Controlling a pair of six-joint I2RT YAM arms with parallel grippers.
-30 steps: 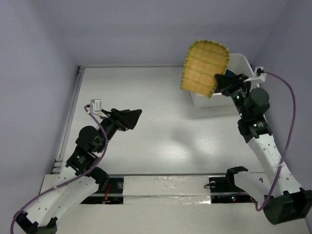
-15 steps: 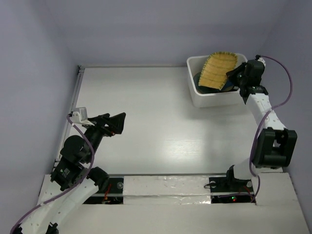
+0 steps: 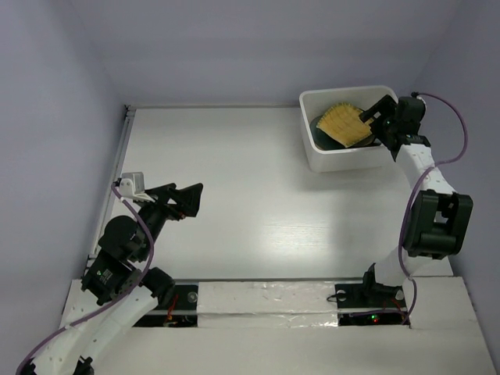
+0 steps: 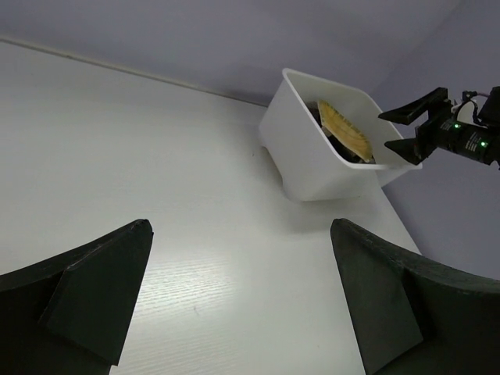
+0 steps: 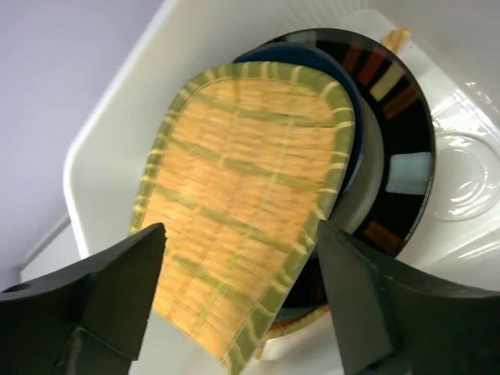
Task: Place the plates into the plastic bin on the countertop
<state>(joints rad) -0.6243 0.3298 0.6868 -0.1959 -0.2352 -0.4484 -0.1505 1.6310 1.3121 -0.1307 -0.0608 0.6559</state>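
The white plastic bin (image 3: 344, 161) stands at the far right of the countertop (image 3: 258, 195). Inside it lies a tan woven fan-shaped plate (image 5: 242, 180) with green edging, tilted on a stack of plates. Under it show a dark blue plate (image 5: 316, 61) and a round dark-rimmed plate (image 5: 408, 156). My right gripper (image 5: 241, 228) hovers over the bin's right side, open, one finger to each side of the woven plate and gripping nothing. My left gripper (image 4: 241, 226) is open and empty above the bare countertop at near left. From there the bin (image 4: 308, 156) is far off.
A metal rail (image 3: 117, 180) runs along the countertop's left edge. Pale lavender walls close in the left, back and right sides. A foil-covered strip (image 3: 266, 297) lies along the near edge between the arm bases.
My right gripper lowered the woven plate from high above the bin into it, then opened and let it go onto the stack. My left arm drew back to the left.
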